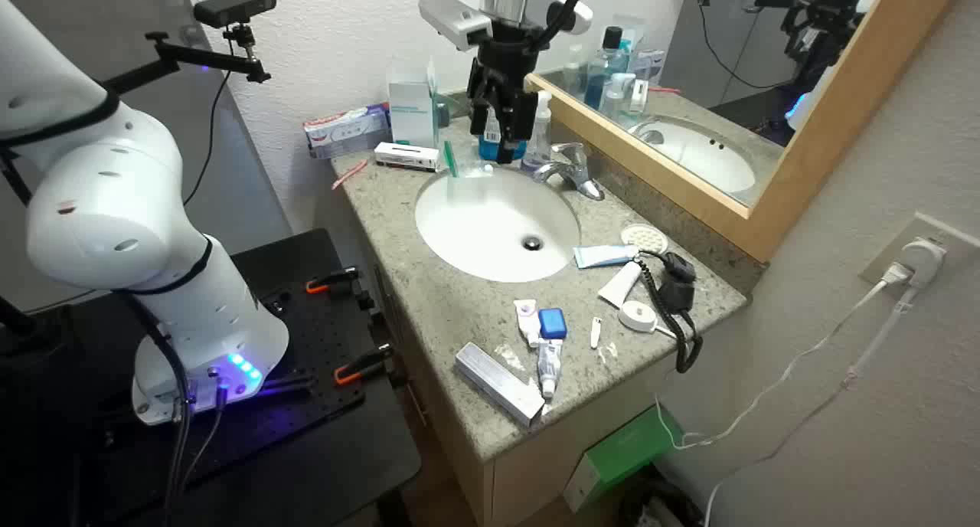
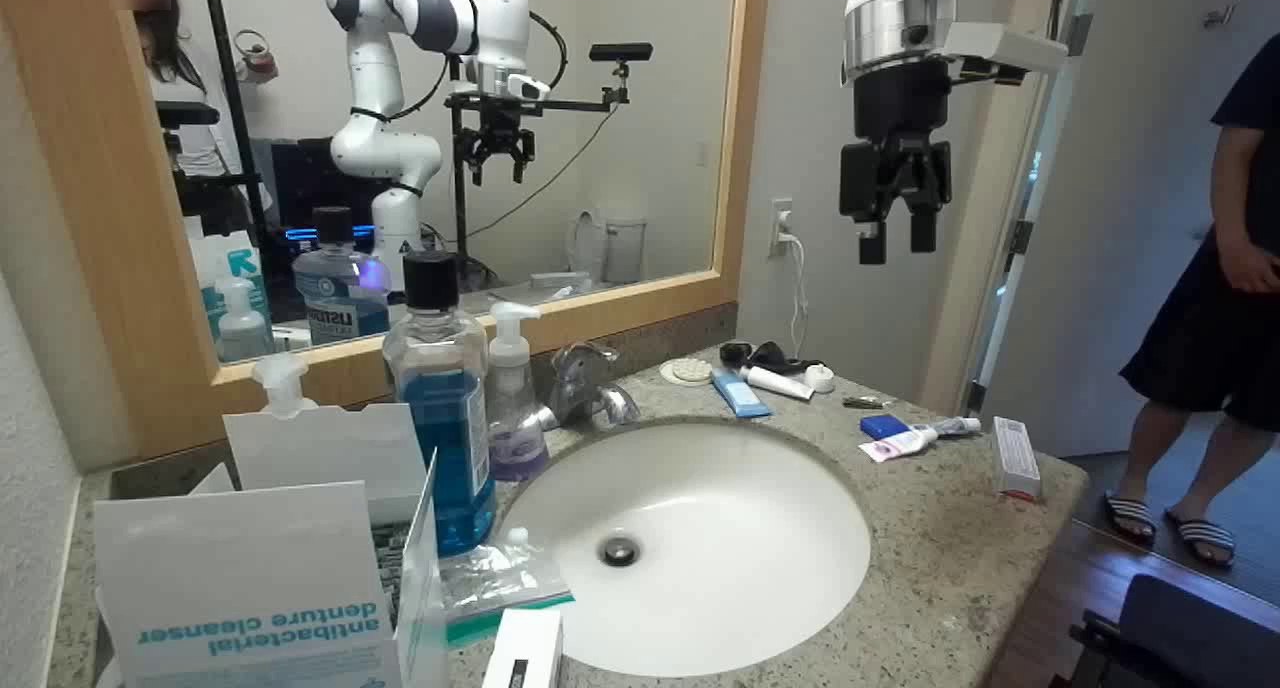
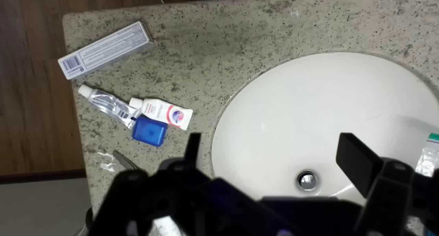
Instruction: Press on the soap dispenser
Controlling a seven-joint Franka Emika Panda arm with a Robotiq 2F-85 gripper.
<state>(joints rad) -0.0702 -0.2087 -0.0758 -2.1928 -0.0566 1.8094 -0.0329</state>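
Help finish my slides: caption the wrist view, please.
Spread fingers above an undermount sink and speckled counter, where a toothpaste tube lies beside a blue plastic case.

On the tabletop (image 3: 205,54) I see a blue case (image 3: 150,131) just beside two tubes (image 3: 164,111), a long carton (image 3: 105,50) near them, while a wood-framed mirror (image 2: 640,148) rises beside the sink (image 3: 291,119).
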